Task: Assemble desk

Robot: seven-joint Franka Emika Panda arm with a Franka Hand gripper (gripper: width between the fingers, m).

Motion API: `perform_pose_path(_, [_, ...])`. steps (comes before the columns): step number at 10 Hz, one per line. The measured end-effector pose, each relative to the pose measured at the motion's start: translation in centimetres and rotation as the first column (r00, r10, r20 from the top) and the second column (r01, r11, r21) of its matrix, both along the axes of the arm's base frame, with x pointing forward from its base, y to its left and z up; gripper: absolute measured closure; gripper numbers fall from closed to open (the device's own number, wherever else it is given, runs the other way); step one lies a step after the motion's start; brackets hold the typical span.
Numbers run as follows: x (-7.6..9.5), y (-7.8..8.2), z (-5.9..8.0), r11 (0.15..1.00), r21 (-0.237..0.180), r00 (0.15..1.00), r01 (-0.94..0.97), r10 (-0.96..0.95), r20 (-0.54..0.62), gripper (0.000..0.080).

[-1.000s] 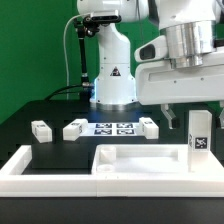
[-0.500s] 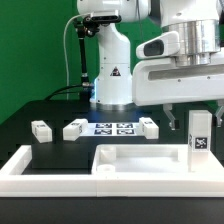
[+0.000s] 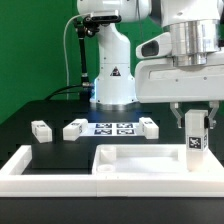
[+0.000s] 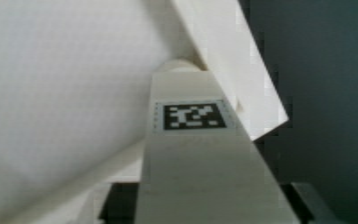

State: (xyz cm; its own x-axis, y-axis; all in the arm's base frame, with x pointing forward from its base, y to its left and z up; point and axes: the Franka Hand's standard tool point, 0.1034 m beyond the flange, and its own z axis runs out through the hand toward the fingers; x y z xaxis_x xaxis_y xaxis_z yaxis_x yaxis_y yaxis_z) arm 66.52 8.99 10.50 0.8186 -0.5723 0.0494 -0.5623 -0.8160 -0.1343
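Starting nearest: low white wall (image 3: pixel 40 170) runs across the front, w/ the top (image 3: pixel 140 165) lying just behind it, rims up. Leg (image 3: pixel 197 146) stands upright at the top's corner on the exterior view's right. Can't tell if it's seated in a socket or only resting there. Hand (image 3: pixel 197 120) hangs over it, one finger each side of the leg's upper part, jaws narrow. Exterior view shows no gaps btw pads and leg. Wrist view shows the leg (image 4: pixel 197 150) filling the middle w/ the top's white face (image 4: pixel 69 80) behind it. Still can't tell whether it's gripped yet.

Risks, as I judge them:
- Grip sits high on a tall thin part, so if one pad presses first the leg prob tips or skids before it's pinched.
- Off-centre pinch = leg twists in the jaws, then won't line up w/ its hole.
- Any sideways drag could shove the top, which looks unclamped, against the wall.

Further back on the counter (image 3: pixel 60 112): three loose legs (image 3: pixel 40 130) lying flat, two of them flanking the marker board (image 3: pixel 112 128). All well apart from the hand, so no clash risk there.
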Motion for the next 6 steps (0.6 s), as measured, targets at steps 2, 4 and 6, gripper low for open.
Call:
perform_pose_path(2, [-0.03, -0.09, 0.01, 0.977, 0.019, 0.977, 0.213, -0.212, -0.028, 0.0511])
perform_pose_path(4, [-0.17, 0.06, 0.00, 0.840, 0.069, 0.840, 0.539, -0.529, -0.121, 0.0509])
perform_pose_path(6, [-0.19, 0.45, -0.14, 0.639, 0.101, 0.645, 0.762, -0.739, -0.192, 0.0508])
